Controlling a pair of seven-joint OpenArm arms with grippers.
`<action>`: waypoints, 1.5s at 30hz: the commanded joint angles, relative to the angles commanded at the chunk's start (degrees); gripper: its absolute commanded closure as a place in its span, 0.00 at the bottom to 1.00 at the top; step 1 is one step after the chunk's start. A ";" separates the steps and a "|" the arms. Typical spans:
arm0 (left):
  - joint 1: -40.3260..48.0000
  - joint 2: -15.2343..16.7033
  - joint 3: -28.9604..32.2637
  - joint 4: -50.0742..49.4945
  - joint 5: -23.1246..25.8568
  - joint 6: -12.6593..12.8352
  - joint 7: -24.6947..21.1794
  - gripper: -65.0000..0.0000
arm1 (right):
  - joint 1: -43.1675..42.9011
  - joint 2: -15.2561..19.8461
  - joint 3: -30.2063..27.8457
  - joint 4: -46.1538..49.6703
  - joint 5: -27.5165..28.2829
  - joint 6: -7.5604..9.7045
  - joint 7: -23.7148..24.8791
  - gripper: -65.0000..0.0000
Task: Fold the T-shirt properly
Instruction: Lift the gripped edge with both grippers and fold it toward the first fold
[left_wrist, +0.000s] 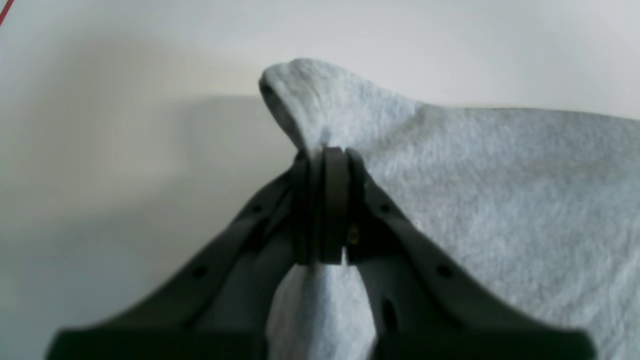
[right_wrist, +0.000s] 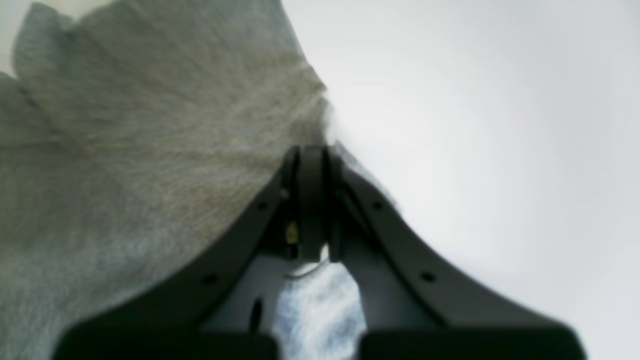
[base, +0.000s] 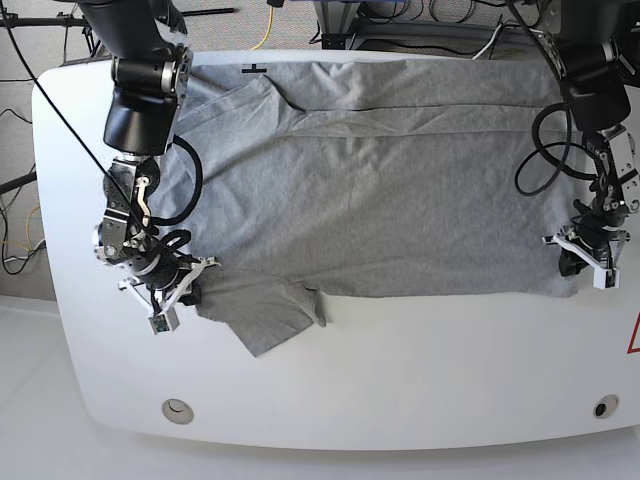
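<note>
Black jaws of the left gripper (left_wrist: 327, 155) fill the lower middle of the left wrist view, clamped on a peaked fold of the grey T-shirt (left_wrist: 500, 200) that spreads to the right over the white table (left_wrist: 100, 150). Similarly, the right wrist view shows the right gripper (right_wrist: 312, 152) pinching the T-shirt (right_wrist: 140, 150) at centre (cloth fills the left half). From the base view, the T-shirt (base: 380, 190) lies spread across the table (base: 400, 390), the right gripper (base: 185, 285) holding its lower-left edge and the left gripper (base: 578, 258) its lower-right corner.
</note>
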 joint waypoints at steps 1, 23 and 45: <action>0.12 0.00 -0.06 0.84 -0.14 -0.04 0.16 0.97 | -0.33 0.01 0.01 1.03 0.00 0.00 -0.61 1.00; 9.48 -0.81 -3.23 14.37 -6.71 -0.65 4.78 0.99 | -10.22 -0.15 0.74 22.70 -0.40 0.81 -18.85 1.00; 22.06 -1.25 -3.44 25.01 -9.34 -1.59 6.45 0.99 | -25.17 -0.42 0.91 40.41 -1.63 1.22 -25.93 1.00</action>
